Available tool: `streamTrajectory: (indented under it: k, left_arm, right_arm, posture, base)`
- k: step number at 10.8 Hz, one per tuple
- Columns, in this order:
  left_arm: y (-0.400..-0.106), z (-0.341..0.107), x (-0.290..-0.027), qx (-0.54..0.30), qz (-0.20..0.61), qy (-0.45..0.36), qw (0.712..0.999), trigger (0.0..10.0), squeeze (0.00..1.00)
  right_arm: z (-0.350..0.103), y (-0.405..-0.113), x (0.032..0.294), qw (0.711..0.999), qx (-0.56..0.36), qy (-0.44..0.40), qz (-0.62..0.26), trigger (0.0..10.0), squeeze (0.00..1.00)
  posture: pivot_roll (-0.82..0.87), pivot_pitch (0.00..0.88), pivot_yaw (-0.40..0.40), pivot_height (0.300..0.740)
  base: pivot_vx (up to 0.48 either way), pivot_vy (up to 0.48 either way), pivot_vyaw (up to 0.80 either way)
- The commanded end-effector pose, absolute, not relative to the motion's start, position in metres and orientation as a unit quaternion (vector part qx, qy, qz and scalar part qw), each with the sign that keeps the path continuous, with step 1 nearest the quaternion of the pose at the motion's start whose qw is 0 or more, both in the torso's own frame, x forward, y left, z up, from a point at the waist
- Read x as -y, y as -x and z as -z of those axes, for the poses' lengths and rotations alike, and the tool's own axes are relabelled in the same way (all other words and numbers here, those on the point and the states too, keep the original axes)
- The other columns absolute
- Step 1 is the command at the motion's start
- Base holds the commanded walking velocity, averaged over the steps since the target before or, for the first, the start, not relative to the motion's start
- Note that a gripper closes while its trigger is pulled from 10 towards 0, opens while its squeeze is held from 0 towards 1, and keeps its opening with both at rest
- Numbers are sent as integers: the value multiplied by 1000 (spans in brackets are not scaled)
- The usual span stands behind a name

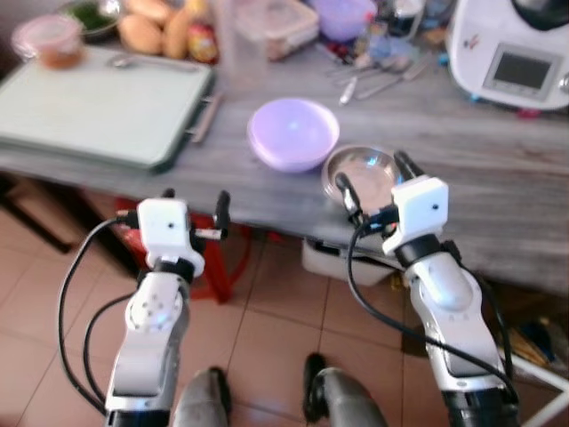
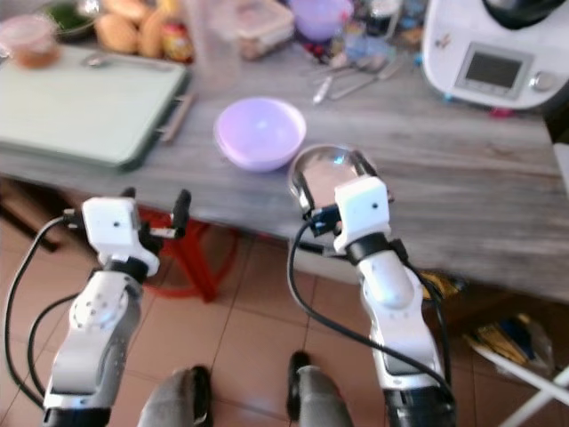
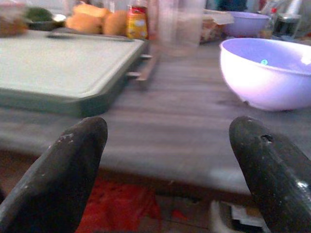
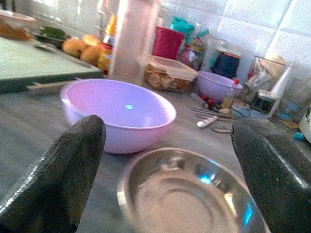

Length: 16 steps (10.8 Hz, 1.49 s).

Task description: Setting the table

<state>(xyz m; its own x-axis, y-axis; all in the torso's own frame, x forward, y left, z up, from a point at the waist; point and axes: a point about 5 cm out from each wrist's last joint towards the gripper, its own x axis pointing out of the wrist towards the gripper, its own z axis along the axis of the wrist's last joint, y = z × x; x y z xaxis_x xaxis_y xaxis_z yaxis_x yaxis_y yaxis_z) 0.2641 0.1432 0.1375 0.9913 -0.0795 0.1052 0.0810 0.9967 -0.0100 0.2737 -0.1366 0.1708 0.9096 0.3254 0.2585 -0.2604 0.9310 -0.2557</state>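
Off the near edge of the tabletop [image 1: 498, 187], the left pincer [image 1: 194, 205] hangs open and empty, over floor, with the green cutting board [image 1: 89, 107] ahead and to its left. Ahead and to its right sits the purple bowl [image 1: 293, 133], well apart from it. Further right, the right pincer [image 1: 373, 178] is spread wide, fingers straddling the steel bowl [image 4: 184, 194] just in front of them. That steel bowl touches or nearly touches the purple one. Right arm is clearly nearer.
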Motion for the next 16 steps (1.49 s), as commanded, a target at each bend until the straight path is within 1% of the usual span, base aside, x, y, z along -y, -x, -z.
streamTrajectory:
  k: [1,2,3,4,5,7,8,9,10,11,12,13,14,16]
  left_arm:
    - [-263,-133,-143,44,40,10,998,10000,0]
    - [-266,-127,-150,33,45,5,998,10000,0]
    - [-268,-122,-152,27,57,-4,998,10000,0]
    - [-269,-117,-152,23,73,-20,997,10000,0]
    - [-267,-111,-158,17,70,-32,997,10000,0]
    - [-265,-105,-167,11,43,-24,999,10000,0]
    - [-262,-98,-169,8,34,-21,999,10000,0]
    - [-262,-94,-165,6,38,-21,999,10000,0]
    - [-266,-95,-160,8,52,-26,998,10000,0]
    - [-267,-95,-157,20,73,-21,997,10000,0]
    - [-264,-94,-154,12,80,-6,997,10000,0]
    - [-260,-91,-153,9,81,9,997,10000,0]
    - [-255,-85,-149,2,78,21,997,10000,0]
    - [-256,-91,-139,14,98,31,995,10000,0]
  right_arm:
    - [-174,-272,139,970,155,104,-156,10000,0]
    - [-150,-268,139,967,101,99,-214,10000,0]
    - [-132,-261,136,957,76,134,-244,10000,0]
    - [-122,-264,142,968,57,128,-209,10000,0]
    - [-118,-270,153,977,53,131,-160,10000,0]
    - [-113,-279,177,990,40,128,-44,10000,0]
    - [-111,-275,180,992,45,120,6,10000,0]
    - [-112,-276,178,992,57,115,20,10000,0]
    - [-111,-280,171,994,48,98,16,10000,0]
    - [-114,-278,164,994,71,77,0,10000,0]
    - [-114,-278,166,996,63,67,13,10000,0]
    - [-119,-277,163,995,73,71,1,10000,0]
    - [-116,-277,162,997,58,58,-3,10000,0]
    - [-120,-280,162,996,68,54,-9,10000,0]
  posture:
    - [-31,127,-15,740]
    - [-16,14,16,740]
    - [-16,0,20,740]
    - [-9,0,29,740]
    - [-3,0,25,740]
    - [9,0,7,740]
    - [10,0,-6,740]
    - [-1,0,-6,740]
    - [-1,0,-12,740]
    - [-3,0,-11,740]
    - [-9,0,-9,740]
    - [-19,0,-5,740]
    - [-23,0,-6,740]
    - [-30,1,-5,740]
  base:
    - [-352,0,0]
    - [-307,0,0]
    - [-311,0,0]
    - [-307,0,0]
    - [-307,0,0]
    - [-307,0,0]
    - [-296,0,0]
    - [-292,0,0]
    - [0,0,0]
    - [0,0,0]
    - [0,0,0]
    - [0,0,0]
    - [0,0,-800]
    - [0,-353,-800]
